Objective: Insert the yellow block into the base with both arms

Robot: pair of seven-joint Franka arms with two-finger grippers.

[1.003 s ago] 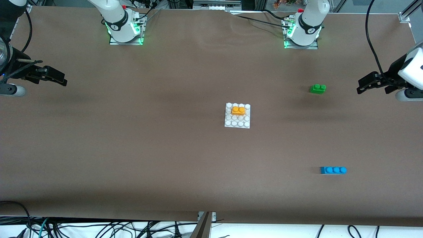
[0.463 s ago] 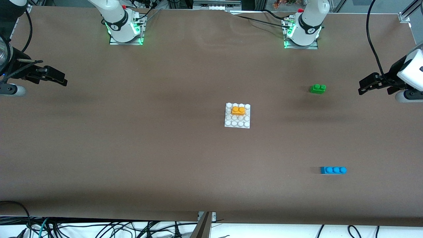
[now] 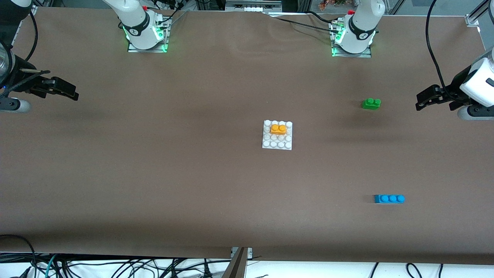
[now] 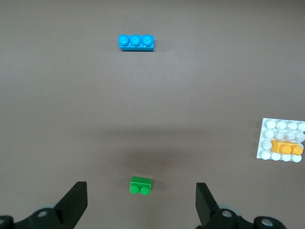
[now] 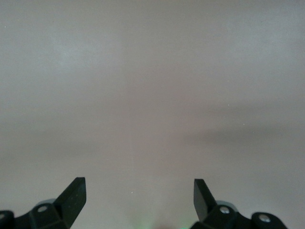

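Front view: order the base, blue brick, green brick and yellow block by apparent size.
1. base
2. blue brick
3. yellow block and green brick: they look alike, so no ranking between them.

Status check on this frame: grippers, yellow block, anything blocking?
Left gripper open, empty, at the left arm's table end; right gripper open, empty, at the right arm's end. Yellow block seated on base. Nothing obstructing.

Orange-yellow block (image 3: 278, 129), white studded base (image 3: 276, 145)
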